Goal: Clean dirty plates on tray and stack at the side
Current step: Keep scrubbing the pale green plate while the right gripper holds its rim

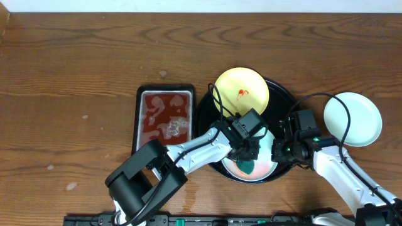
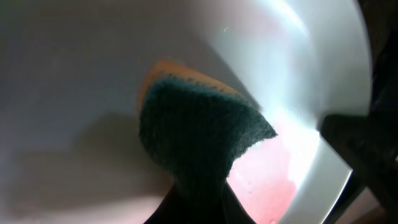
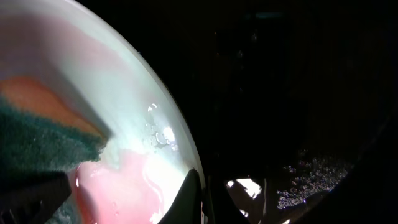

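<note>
We see left gripper (image 1: pixel 247 157) pinching sponge (image 2: pixel 199 130), pressed on wet pale plate (image 2: pixel 298 62) in tray (image 1: pixel 202 125), toward table's front edge. Right gripper (image 1: pixel 279 152) at plate rim; whether clamped, we cannot tell. We judge plate stiff, light, slippery, breakable: grip by rim.

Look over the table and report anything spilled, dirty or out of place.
The yellow plate on the black tray bears a red smear; pinkish liquid pools on the white plate under the sponge.
</note>
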Action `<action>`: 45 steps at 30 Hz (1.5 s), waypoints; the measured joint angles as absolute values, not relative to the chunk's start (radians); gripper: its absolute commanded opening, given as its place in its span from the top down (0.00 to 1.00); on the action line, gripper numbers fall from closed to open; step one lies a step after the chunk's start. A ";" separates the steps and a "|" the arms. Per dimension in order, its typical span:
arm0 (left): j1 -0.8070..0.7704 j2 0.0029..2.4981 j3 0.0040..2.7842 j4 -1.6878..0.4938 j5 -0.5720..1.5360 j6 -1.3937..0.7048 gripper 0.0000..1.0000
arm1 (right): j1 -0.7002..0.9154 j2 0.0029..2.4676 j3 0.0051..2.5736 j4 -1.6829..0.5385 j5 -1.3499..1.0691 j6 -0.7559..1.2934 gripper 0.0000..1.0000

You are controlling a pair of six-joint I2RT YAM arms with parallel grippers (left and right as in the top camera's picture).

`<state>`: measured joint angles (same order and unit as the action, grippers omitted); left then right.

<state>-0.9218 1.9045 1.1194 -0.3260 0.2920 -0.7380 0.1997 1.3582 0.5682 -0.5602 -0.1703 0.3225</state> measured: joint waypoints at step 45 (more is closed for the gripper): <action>-0.927 1.890 1.140 -0.458 0.170 -0.804 0.92 | 0.200 1.358 0.567 -0.561 -0.175 0.326 0.99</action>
<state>-0.9268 1.8904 1.1397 -0.4580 0.1699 -0.8043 0.1997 1.3582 0.5671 -0.5606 -0.1753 0.3260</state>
